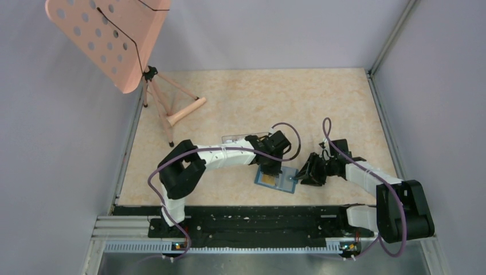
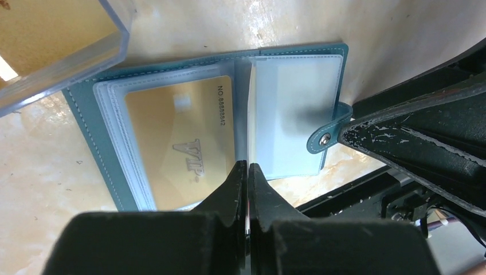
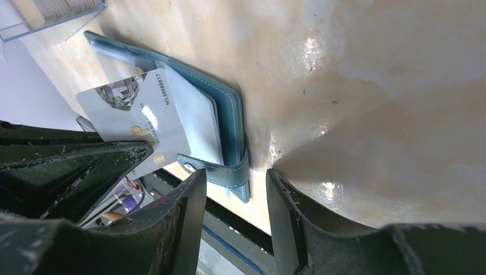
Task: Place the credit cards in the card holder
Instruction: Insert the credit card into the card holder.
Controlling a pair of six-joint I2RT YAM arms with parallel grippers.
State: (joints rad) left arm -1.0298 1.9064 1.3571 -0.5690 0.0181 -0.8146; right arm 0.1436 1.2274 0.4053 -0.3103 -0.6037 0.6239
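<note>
Your left claw is pinching shut on the edge of a grey-white card, holding it upright just beyond its tips, over the middle fold of the open teal wallet. A gold card is sitting in a clear pocket to that claw's left. Your right claw is standing partly open, gripping nothing, just beside the wallet's snap tab. The wallet is lying flat on the worktop.
</note>
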